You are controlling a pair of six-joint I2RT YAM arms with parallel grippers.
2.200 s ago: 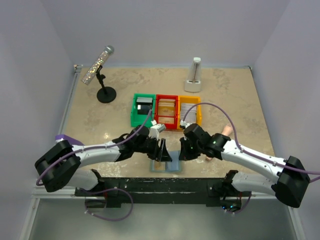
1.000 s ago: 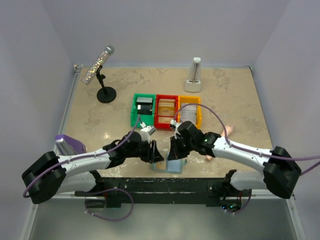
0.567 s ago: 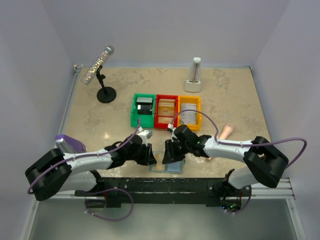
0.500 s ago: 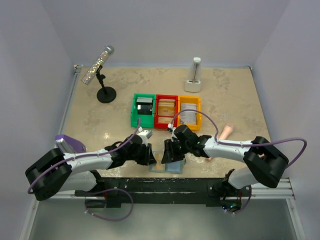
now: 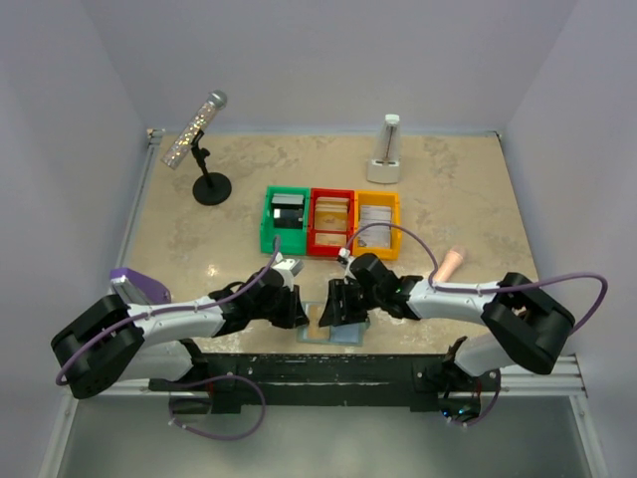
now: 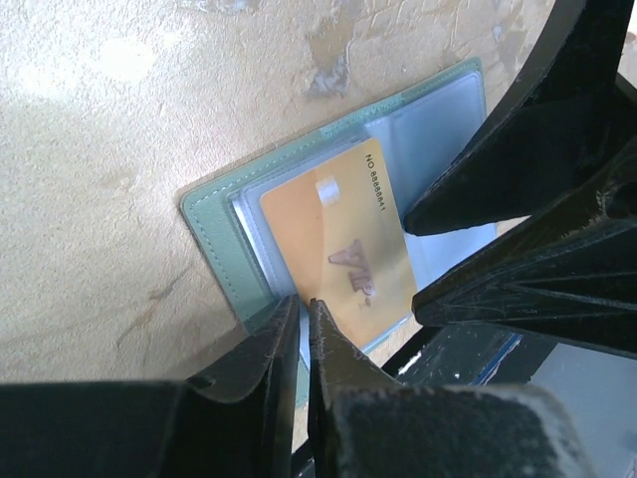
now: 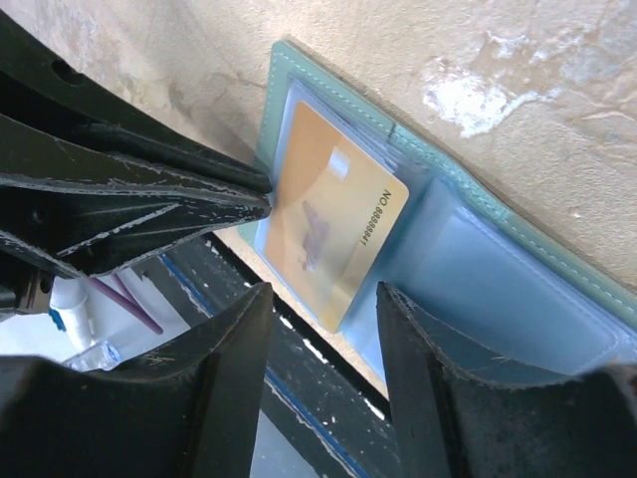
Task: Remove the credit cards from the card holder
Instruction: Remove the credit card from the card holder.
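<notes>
The pale blue-grey card holder (image 5: 341, 334) lies open and flat at the table's near edge. One tan credit card (image 5: 320, 321) sits in its left panel's clear pocket (image 6: 338, 249), partly slid toward the middle fold (image 7: 328, 229). My left gripper (image 6: 302, 304) is shut, its tips on the left panel (image 6: 214, 224) by the card's near corner. My right gripper (image 7: 323, 329) hangs open over the holder's near edge with nothing between its fingers. The right panel (image 7: 498, 269) looks empty. My right gripper's fingers (image 6: 518, 149) loom at the right of the left wrist view.
Green (image 5: 285, 221), red (image 5: 331, 221) and yellow (image 5: 377, 219) bins stand just behind, each with cards inside. A microphone stand (image 5: 204, 149) is at the back left and a white stand (image 5: 386, 151) at the back. A pink object (image 5: 450, 262) lies at right. The black rail (image 5: 328, 363) borders the near edge.
My right gripper has opened and let go of the raised panel, which now lies flat. My left gripper has closed and come down onto the left panel.
</notes>
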